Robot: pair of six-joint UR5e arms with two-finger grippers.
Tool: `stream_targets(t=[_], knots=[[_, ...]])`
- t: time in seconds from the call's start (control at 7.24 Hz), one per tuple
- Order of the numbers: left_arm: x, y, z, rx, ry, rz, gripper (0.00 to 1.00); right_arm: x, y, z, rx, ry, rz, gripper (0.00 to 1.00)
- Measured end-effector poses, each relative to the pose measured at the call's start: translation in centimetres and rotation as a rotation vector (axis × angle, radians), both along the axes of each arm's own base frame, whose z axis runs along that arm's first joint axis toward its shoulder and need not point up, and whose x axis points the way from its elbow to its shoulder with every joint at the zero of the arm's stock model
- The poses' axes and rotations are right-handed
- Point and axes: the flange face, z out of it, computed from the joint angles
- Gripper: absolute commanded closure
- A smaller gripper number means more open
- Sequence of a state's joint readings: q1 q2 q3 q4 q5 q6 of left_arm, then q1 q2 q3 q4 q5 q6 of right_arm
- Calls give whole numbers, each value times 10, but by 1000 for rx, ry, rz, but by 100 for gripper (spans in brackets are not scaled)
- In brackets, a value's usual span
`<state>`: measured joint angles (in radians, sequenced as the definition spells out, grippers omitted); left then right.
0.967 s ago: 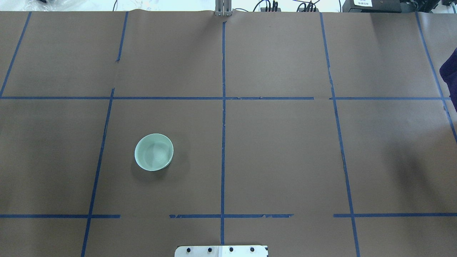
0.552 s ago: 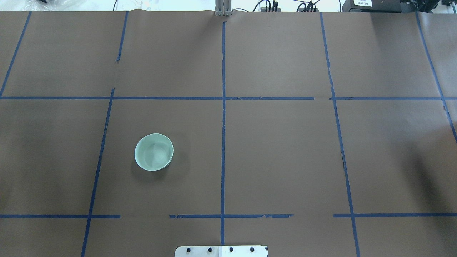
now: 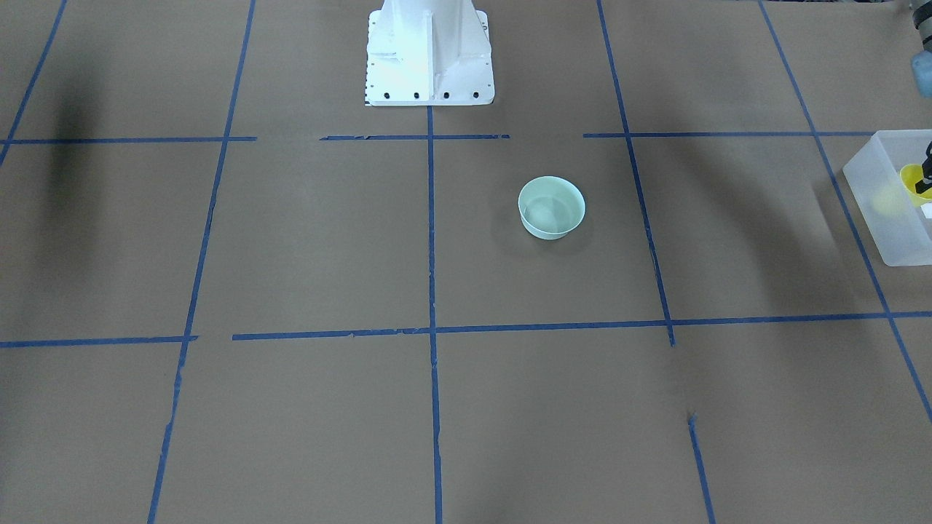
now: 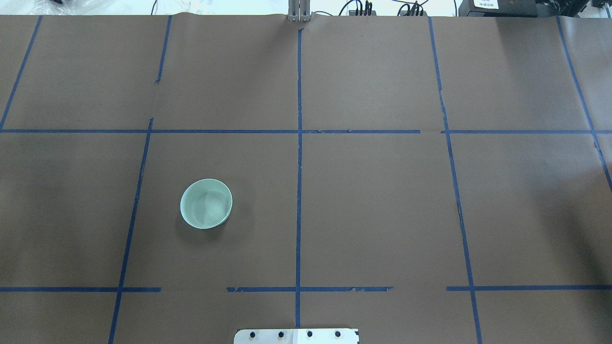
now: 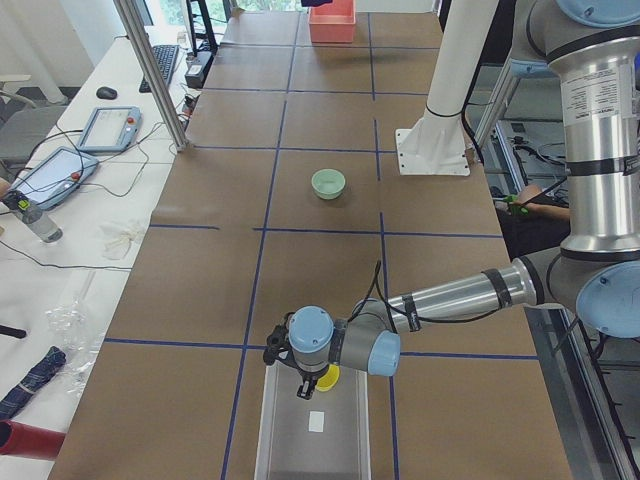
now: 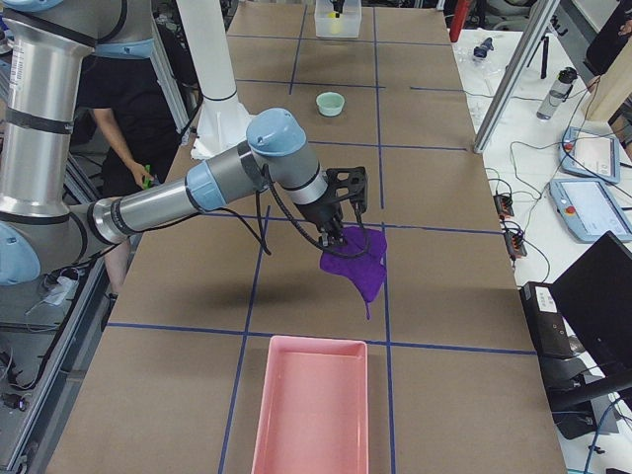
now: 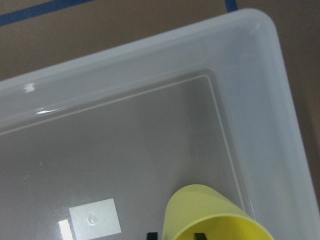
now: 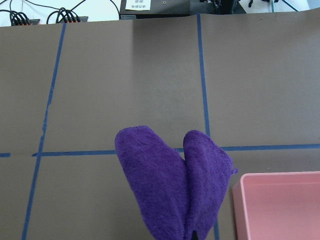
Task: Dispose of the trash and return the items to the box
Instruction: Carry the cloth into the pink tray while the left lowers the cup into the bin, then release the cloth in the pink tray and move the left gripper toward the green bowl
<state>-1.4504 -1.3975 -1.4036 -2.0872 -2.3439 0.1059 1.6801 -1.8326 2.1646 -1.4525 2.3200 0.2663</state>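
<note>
The left tool (image 5: 306, 388) is letting go of the yellow cup (image 7: 215, 215) at its rim, inside the box (image 7: 280, 100); light, stiff and slick, it is likely needing a firm rim pinch. The bowl (image 4: 206, 203) is sitting well apart from the box; the right tool (image 6: 334, 235) is clutching a purple cloth (image 8: 170, 180).

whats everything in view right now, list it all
bowl: 1, pale mint green, upright on the table, nothing touching it
yellow cup: 1, yellow, tilted, inside the box's walls
box: 1, translucent white with a white label, at the table's end on the robot's left
purple cloth: 1, purple, hanging above the table, short of the pink tray
pink tray: 1, pink, at the table's end on the robot's right
table: 1, brown paper with a blue tape grid
robot base: 1, white, at the table's edge
left tool: 1, black, letting go of the cup
right tool: 1, black, gripping the cloth
</note>
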Motion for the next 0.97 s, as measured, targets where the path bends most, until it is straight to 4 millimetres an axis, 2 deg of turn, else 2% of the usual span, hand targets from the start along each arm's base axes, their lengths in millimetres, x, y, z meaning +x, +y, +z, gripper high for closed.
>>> stream_targets(t=[0.28, 0.41, 0.55, 0.69, 0.97], knots=[[-1, -8, -34, 80, 7, -3, 0, 29, 8, 30, 21, 59, -10, 100], [-9, -11, -52, 127, 6, -11, 0, 40, 11, 46, 22, 82, -16, 100], [-26, -15, -70, 169, 1, -40, 0, 49, 12, 64, 18, 118, -29, 100], [-43, -18, -93, 196, -11, -74, 0, 58, 11, 85, 15, 175, -59, 100], [-65, -30, -163, 206, -85, -129, 0, 72, 7, 148, 10, 280, -175, 100]])
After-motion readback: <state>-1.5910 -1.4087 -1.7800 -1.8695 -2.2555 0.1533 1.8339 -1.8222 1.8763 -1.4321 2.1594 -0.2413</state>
